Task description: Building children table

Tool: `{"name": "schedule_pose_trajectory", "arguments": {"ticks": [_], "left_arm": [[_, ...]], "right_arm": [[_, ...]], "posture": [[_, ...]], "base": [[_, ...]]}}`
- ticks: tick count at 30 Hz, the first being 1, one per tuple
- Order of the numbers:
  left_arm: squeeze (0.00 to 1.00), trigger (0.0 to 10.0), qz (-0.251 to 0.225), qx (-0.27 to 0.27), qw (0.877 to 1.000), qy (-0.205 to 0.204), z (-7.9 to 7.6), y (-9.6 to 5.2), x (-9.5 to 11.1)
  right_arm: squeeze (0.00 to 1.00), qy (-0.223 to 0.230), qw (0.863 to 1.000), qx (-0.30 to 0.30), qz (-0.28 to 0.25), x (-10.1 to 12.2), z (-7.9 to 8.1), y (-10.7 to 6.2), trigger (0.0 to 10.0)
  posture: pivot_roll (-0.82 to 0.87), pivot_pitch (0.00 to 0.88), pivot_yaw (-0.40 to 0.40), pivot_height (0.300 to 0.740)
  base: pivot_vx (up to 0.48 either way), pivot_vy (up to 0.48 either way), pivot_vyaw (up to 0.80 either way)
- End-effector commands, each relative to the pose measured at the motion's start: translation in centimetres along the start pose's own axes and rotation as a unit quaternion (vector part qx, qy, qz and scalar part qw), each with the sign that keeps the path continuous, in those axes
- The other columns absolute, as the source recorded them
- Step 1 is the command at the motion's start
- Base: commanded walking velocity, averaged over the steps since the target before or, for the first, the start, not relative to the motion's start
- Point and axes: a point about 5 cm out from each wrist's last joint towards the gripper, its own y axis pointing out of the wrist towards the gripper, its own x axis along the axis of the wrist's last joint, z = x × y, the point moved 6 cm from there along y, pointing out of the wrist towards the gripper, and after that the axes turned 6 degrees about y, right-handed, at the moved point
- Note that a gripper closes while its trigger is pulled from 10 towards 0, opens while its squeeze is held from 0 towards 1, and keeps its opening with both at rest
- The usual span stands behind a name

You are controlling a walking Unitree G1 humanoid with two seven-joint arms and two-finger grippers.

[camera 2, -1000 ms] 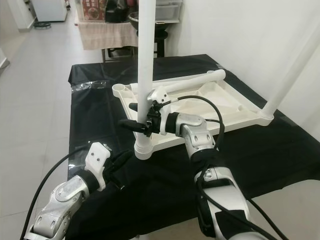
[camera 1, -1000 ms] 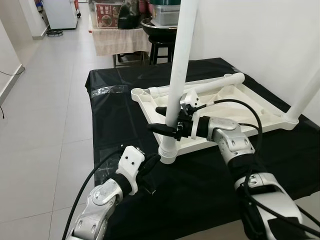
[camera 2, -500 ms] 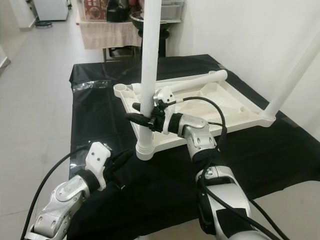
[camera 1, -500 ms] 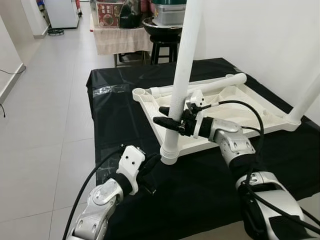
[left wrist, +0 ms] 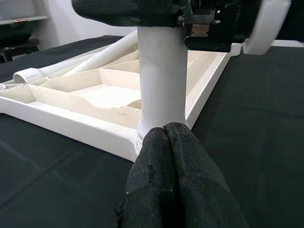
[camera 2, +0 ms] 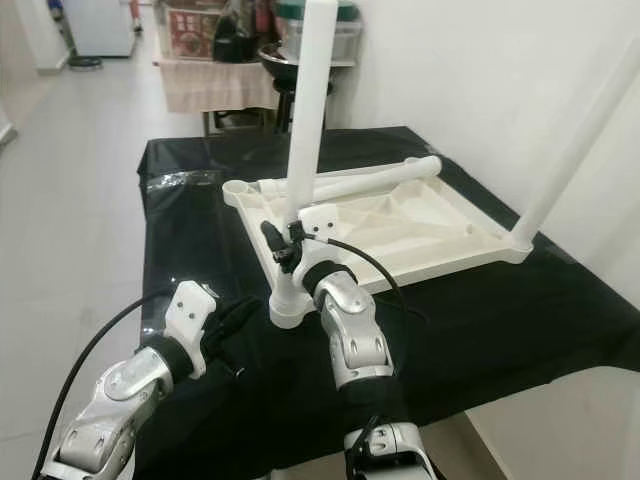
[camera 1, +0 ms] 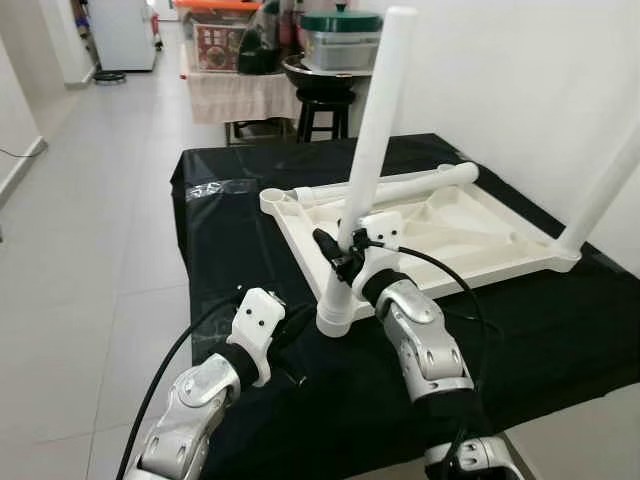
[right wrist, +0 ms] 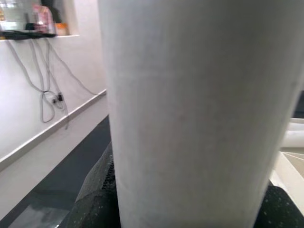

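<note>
Over the last second our right pincer (camera 1: 338,258) has slid lower, clamped on the white table leg (camera 1: 372,150) standing in the upturned tabletop's (camera 1: 470,225) near corner on the black-draped desk (camera 1: 235,225), so we judge it seated, while our left pincer (left wrist: 167,156), fingers together and empty, waits by its socket.

The far table leg (camera 1: 604,190) is running out past the picture's right edge, its top unseen. The near leg (right wrist: 199,114) is blocking the right wrist view, blurred at close range and hiding most of the right pincer (camera 1: 335,252). Closed black fingers (left wrist: 175,185) are covering the socket base. Items on the distant shelf (camera 1: 300,30) are appearing too small to identify.
</note>
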Motion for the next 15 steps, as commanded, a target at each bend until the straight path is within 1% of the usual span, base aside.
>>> {"name": "schedule_pose_trajectory", "arguments": {"ticks": [1,2,3,4,5,6,8,10,11,12,13,14,15], "left_arm": [[0.0,10.0,0.006,0.003,1.0,0.001,0.0,0.0,-0.2],[0.0,10.0,0.006,0.004,1.0,0.001,0.1,0.0,-0.2],[0.0,10.0,0.006,0.004,1.0,0.001,0.1,0.0,-0.2],[0.0,10.0,0.005,0.004,1.0,0.0,0.0,0.0,-0.2],[0.0,10.0,0.005,0.003,1.0,0.0,0.0,0.0,-0.1],[0.0,10.0,0.005,0.003,1.0,0.0,0.0,0.0,-0.1],[0.0,10.0,0.002,-0.001,1.0,0.0,-0.1,0.0,0.1],[0.0,10.0,-0.004,-0.003,1.0,0.0,-0.3,0.1,0.5],[0.0,10.0,-0.014,-0.003,1.0,-0.007,-0.4,0.3,1.0],[0.0,10.0,-0.014,-0.003,1.0,-0.007,-0.4,0.3,1.0],[0.0,10.0,-0.031,-0.008,0.999,-0.014,-0.8,0.9,2.1],[0.0,10.0,-0.036,-0.013,0.999,-0.014,-1.0,1.2,2.6],[0.0,10.0,-0.036,-0.013,0.999,-0.014,-1.0,1.2,2.6]], "right_arm": [[0.0,0.015,0.998,-0.009,0.064,-3.6,0.1,-0.9,0.0],[0.0,0.01,0.998,-0.02,0.061,-3.3,-0.4,-1.0,8.5],[0.0,0.01,0.998,-0.02,0.061,-3.3,-0.4,-1.0,8.5],[0.18,0.013,0.998,-0.006,0.06,-2.9,-0.2,-1.1,10.0],[1.0,0.015,0.998,0.023,0.055,-2.2,0.1,-0.9,10.0],[1.0,0.015,0.998,0.023,0.055,-2.2,0.1,-0.9,10.0],[1.0,0.003,0.996,0.083,0.042,-0.7,0.5,-0.6,10.0],[1.0,-0.007,0.992,0.121,0.035,0.4,0.5,-0.3,10.0],[1.0,-0.026,0.988,0.152,0.033,1.1,0.5,-0.1,10.0],[1.0,-0.026,0.988,0.152,0.033,1.1,0.5,-0.1,10.0],[0.19,-0.058,0.972,0.223,0.046,1.9,0.9,-0.2,10.0],[0.19,-0.07,0.962,0.257,0.057,2.1,1.1,-0.4,10.0],[0.19,-0.07,0.962,0.257,0.057,2.1,1.1,-0.4,10.0]], "posture": [[-0.02,0.06,-0.06,0.74],[-0.02,0.062,-0.059,0.74],[-0.02,0.062,-0.059,0.74],[-0.02,0.06,-0.06,0.74],[-0.02,0.059,-0.058,0.74],[-0.02,0.059,-0.058,0.74],[-0.02,0.059,-0.057,0.74],[-0.02,0.058,-0.057,0.74],[-0.02,0.059,-0.06,0.74],[-0.02,0.059,-0.06,0.74],[-0.01,0.054,-0.062,0.74],[-0.01,0.054,-0.062,0.74],[-0.01,0.054,-0.062,0.74]], "base": [[0.0,0.0,0.0],[0.0,0.0,0.0],[0.0,0.0,0.0],[0.0,0.0,0.0],[0.0,0.0,0.0],[0.0,0.0,0.0],[0.0,0.0,0.0],[0.0,0.0,0.0],[0.0,0.0,0.0],[0.0,0.0,0.0],[0.0,0.0,0.0],[0.0,0.0,0.0],[0.0,0.0,0.0]]}}
